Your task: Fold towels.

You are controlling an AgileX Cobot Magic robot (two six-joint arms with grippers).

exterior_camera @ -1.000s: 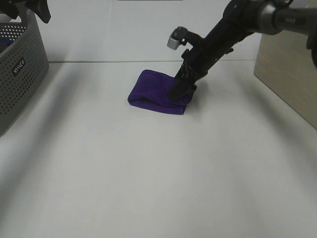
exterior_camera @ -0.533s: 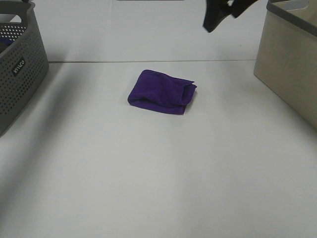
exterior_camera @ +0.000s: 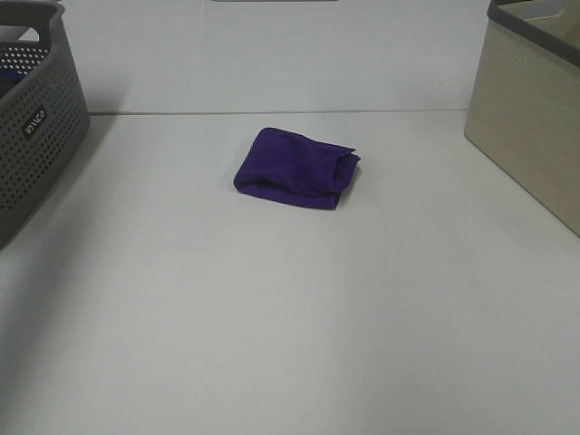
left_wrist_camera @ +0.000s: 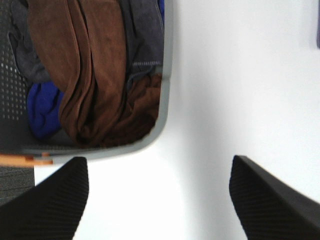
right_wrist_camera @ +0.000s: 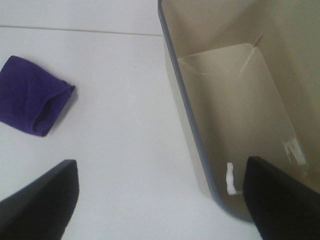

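A purple towel (exterior_camera: 296,169) lies folded into a small bundle on the white table, toward the back middle. It also shows in the right wrist view (right_wrist_camera: 32,102). Neither gripper shows in the exterior high view. My left gripper (left_wrist_camera: 159,197) is open and empty, high above the grey basket (left_wrist_camera: 166,75), which holds brown, grey and blue towels (left_wrist_camera: 95,75). My right gripper (right_wrist_camera: 160,200) is open and empty, high above the rim of the beige bin (right_wrist_camera: 182,105), well away from the purple towel.
The grey perforated basket (exterior_camera: 36,118) stands at the left edge of the table. The beige bin (exterior_camera: 530,118) stands at the right edge; inside it shows only a small white scrap (right_wrist_camera: 230,178). A wall line runs behind the table.
My right gripper let go of the purple towel, rose and left the exterior high view. The towel stays folded in place.
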